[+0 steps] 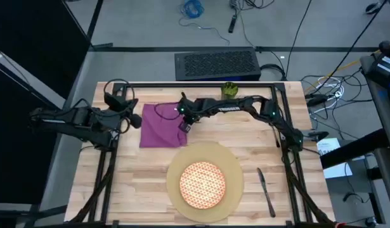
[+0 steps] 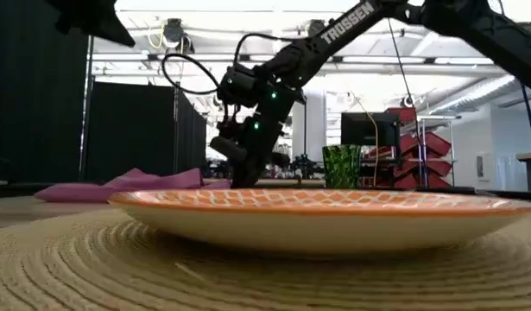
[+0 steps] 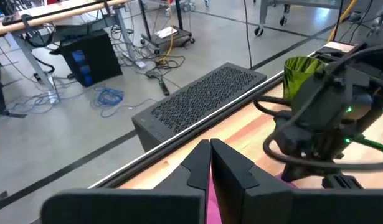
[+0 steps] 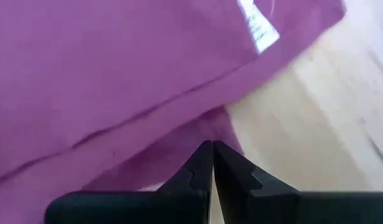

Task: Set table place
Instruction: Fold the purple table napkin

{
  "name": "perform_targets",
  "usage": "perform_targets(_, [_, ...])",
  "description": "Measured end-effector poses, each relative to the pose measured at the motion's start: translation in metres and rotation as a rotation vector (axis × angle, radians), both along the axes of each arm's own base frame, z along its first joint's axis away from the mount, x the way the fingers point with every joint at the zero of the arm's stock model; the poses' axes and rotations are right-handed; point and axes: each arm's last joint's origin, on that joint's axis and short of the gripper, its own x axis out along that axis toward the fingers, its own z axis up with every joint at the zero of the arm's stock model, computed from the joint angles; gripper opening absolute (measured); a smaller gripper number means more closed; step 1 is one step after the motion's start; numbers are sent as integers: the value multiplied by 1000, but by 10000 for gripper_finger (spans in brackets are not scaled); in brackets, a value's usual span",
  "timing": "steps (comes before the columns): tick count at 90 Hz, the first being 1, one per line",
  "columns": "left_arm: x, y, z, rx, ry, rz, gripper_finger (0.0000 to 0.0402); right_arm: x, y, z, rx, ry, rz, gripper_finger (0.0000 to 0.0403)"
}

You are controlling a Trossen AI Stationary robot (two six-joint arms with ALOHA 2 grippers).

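Table place, partly laid on the pale wood tabletop [image 1: 245, 136]. Round tan mat [image 1: 205, 180] lay at lower centre of the high view, with the orange-and-white patterned plate [image 1: 203, 184] resting on it, slightly toward the lower edge of the mat. Metal knife [image 1: 265, 190] lay on bare wood to the right of the mat, apart from it, blade end pointing toward the top of the frame. Purple cloth napkin [image 1: 162, 126] lay rumpled at upper left of centre, above and left of the mat and not touching it; a small white label [image 4: 258, 28] showed on one edge. Small green cup [image 1: 229, 90] stood upright at the top edge of the tabletop, centre-right.

Right pincer [image 1: 185, 125] reached across from the right side and sat at the napkin's right edge; in the right wrist view its fingers [image 4: 197, 168] were pressed together with purple cloth directly under the tips, though a fold between them could not be made out. In the low view it [image 2: 245, 177] came down to the tabletop just beside the napkin [image 2: 127, 185], with the cup [image 2: 341, 166] to its right.

Left pincer [image 1: 135, 120] hung at the napkin's left edge, fingers [image 3: 231, 165] clenched together, holding nothing visible.
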Motion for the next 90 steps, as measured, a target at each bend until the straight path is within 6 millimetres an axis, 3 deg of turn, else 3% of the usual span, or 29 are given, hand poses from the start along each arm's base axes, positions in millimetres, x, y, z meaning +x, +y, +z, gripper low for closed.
perform_targets(17, [0,0,0,0,1,0,0,5,-2,9,-25,-1,9,0])
perform_targets(40, [1,-1,-1,-34,4,-47,0,12,11,81,-62,79,140,26])
perform_targets(47, [3,-3,-2,-87,6,-107,0,1,18,96,-53,206,174,51])
perform_targets(55, [10,-7,-7,-157,29,-193,0,-19,25,99,-62,432,198,79])
perform_targets(66, [22,-19,-32,-267,135,-319,0,-39,29,102,-105,578,185,110])
perform_targets(78, [29,-32,-65,-367,284,-414,0,-57,42,119,-99,419,183,133])
perform_targets(90, [34,-44,-88,-380,384,-440,0,-90,56,128,-46,171,152,150])
